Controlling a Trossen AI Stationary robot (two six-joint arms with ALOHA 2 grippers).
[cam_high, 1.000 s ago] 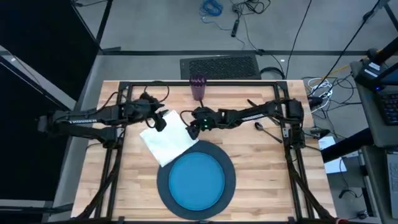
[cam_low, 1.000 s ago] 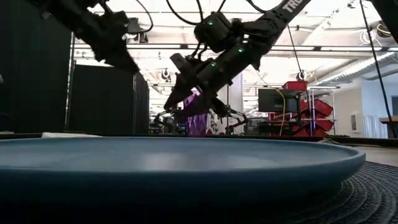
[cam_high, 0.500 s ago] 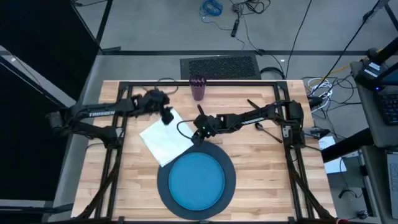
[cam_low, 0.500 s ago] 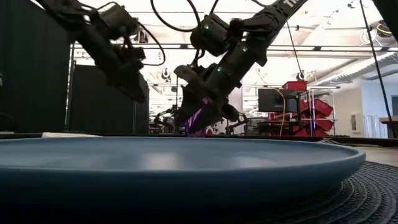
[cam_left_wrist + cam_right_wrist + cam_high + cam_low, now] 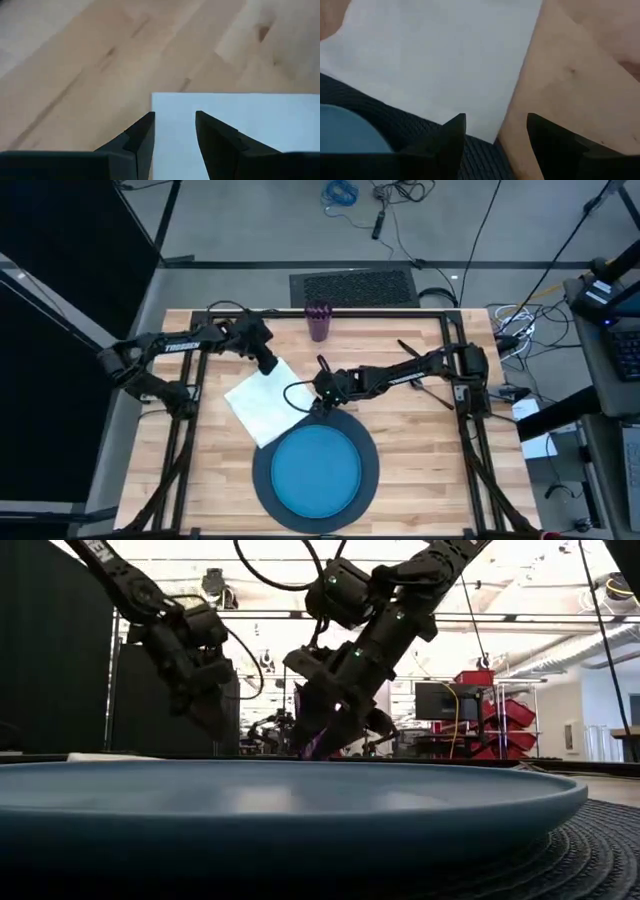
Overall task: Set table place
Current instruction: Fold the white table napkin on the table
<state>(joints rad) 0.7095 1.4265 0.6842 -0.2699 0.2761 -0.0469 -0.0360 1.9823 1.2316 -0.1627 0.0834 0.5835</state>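
At the bottom centre of the high view, nearest the front edge, the blue plate (image 5: 318,472) sits on the dark grey charger (image 5: 264,476). Just above and left of them the white napkin (image 5: 262,403) lies flat on the table (image 5: 420,440), its lower corner overlapping the charger's rim. The right gripper (image 5: 318,402) hangs at the napkin's right corner where it meets the charger, jaws apart with nothing between them. The left gripper (image 5: 268,366) is over the napkin's upper corner, left of centre, jaws also parted and empty. Farther back, at the top centre, the purple cup (image 5: 318,321) stands upright near the far edge. Some cutlery (image 5: 418,383) lies at the right, partly hidden under the right arm.
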